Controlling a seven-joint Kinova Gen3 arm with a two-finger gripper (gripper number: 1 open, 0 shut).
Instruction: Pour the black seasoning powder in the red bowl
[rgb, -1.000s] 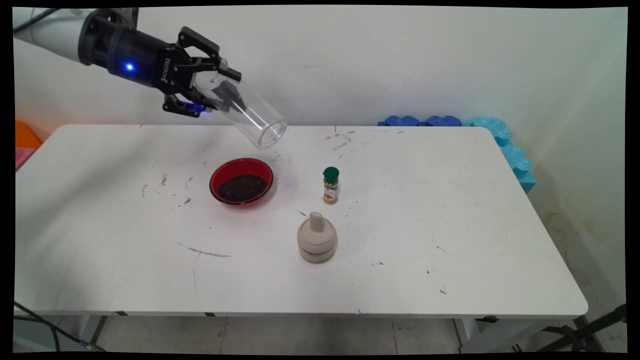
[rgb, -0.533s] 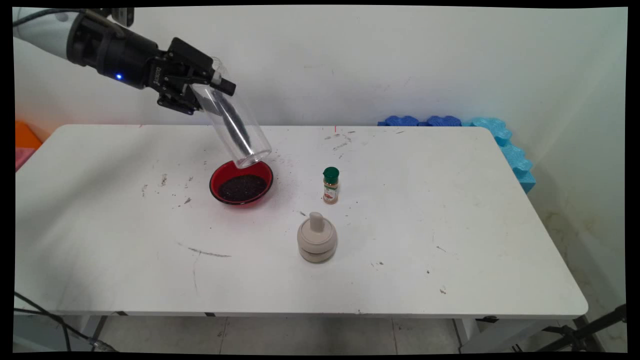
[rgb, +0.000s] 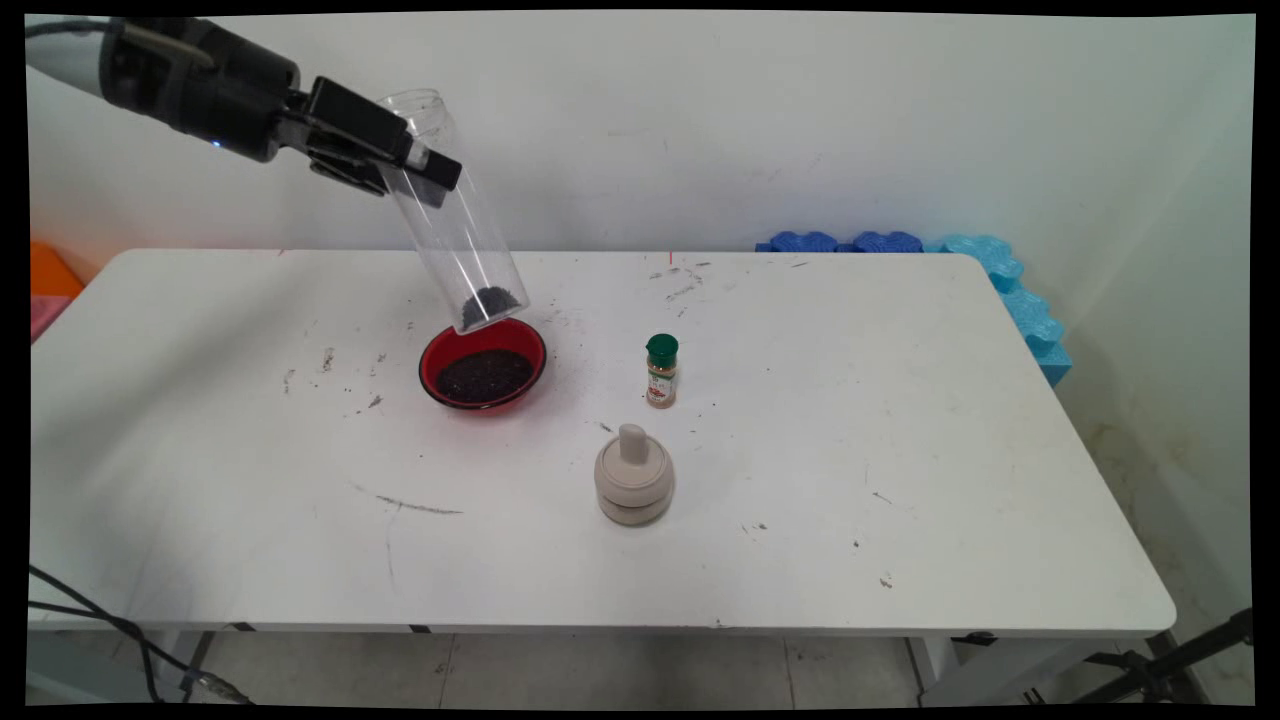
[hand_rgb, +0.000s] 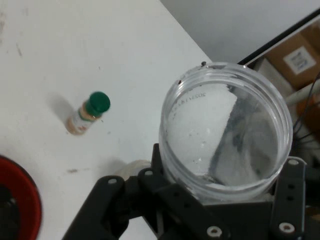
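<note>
My gripper (rgb: 425, 175) is shut on a clear plastic jar (rgb: 460, 250), gripping it near its threaded mouth. The jar hangs in the air, steeply tilted with the mouth up. A small heap of dark grains lies in its lower end, just above the back rim of a red bowl (rgb: 430, 355) that holds more dark grains. In the hand view the jar's open mouth (hand_rgb: 225, 130) faces the camera between the fingers of the gripper (hand_rgb: 220, 192). The red bowl (hand_rgb: 20, 200) shows at the bottom left.
A green-capped spice bottle (rgb: 661, 372) (hand_rgb: 87, 112) stands right of the bowl. A beige lidded pot (rgb: 633, 477) sits nearer the front edge. Blue foam pieces (rgb: 1000, 270) line the table's back right corner, and an orange block (rgb: 50, 270) lies off its left end.
The hand has rolled and drawn back to the left, swinging the jar from a shallow slant to nearly upright. The dark grains have slid from near the fingers down to the jar's lower end.
</note>
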